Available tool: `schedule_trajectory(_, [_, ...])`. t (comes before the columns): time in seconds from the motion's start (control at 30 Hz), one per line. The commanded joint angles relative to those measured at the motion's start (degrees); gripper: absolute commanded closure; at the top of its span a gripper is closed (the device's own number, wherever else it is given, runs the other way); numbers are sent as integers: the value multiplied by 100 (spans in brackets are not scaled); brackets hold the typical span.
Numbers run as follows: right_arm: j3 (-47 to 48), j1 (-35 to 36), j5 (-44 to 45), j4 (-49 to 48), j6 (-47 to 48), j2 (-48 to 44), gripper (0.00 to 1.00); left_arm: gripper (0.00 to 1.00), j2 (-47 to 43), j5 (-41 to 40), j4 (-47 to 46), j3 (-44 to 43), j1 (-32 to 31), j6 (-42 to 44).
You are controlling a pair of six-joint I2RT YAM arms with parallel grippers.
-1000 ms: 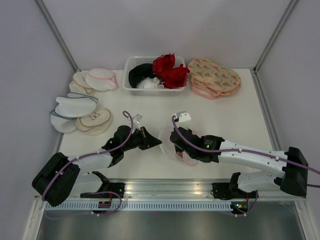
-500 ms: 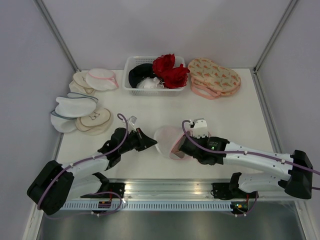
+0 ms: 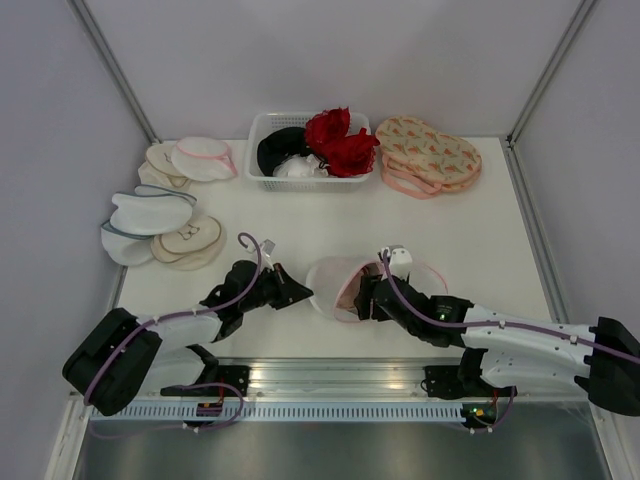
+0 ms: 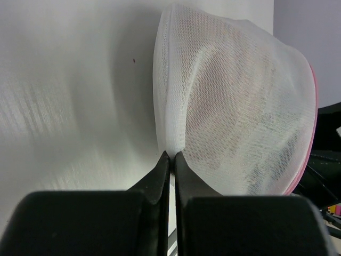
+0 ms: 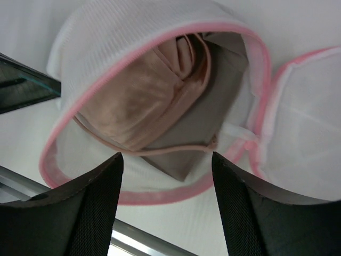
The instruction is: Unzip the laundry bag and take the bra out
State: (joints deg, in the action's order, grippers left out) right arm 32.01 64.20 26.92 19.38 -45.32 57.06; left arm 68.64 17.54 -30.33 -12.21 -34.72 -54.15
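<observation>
- Near-centre on the worktop [image 3: 470, 230]: laundry bag [image 3: 335, 285] — unzipped, beige bra [image 5: 154, 101] inside.
- Left jaws together, pinching the bag's mesh at its left edge.
- Right jaws apart — just beside the bag's open mouth.

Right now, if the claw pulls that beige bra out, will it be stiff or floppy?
Probably floppy: the bra lies folded and creased. Its thin strap may well snag on the laundry bag rim.

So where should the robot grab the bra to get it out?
Probably the bunched fold of the bra, coming through the unzipped mouth of the laundry bag with the open right gripper. The fabric bulges there, and the left gripper pinches the closed side.
</observation>
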Motion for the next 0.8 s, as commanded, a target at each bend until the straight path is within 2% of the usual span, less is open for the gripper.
schedule_trajectory(0.0, [-133,-136,-336,-1664,102,393,29,98,0,250,-527,69,18,-192])
schedule_trajectory(0.3, [121,-347,-512,-2904,137,1870,34,98,26,338,-702,131,9,-280])
schedule_trajectory(0.37, [165,-347,-477,-3018,138,1975,56,98,44,381,-764,157,18,-289])
schedule_trajectory(0.4, [165,-347,-442,-3062,138,1967,82,98,53,390,-773,166,9,-298])
schedule_trajectory(0.43, [174,-356,-416,-3019,138,1941,94,98,53,391,-790,183,18,-307])
schedule_trajectory(0.47, [191,-347,-381,-2958,138,1828,100,98,53,399,-808,201,9,-315])
schedule_trajectory(0.63, [139,-356,-179,-2168,216,968,99,98,88,373,-808,245,18,-289])
schedule_trajectory(0.77, [244,-347,-397,-1271,392,316,99,98,255,338,-791,236,18,-219])
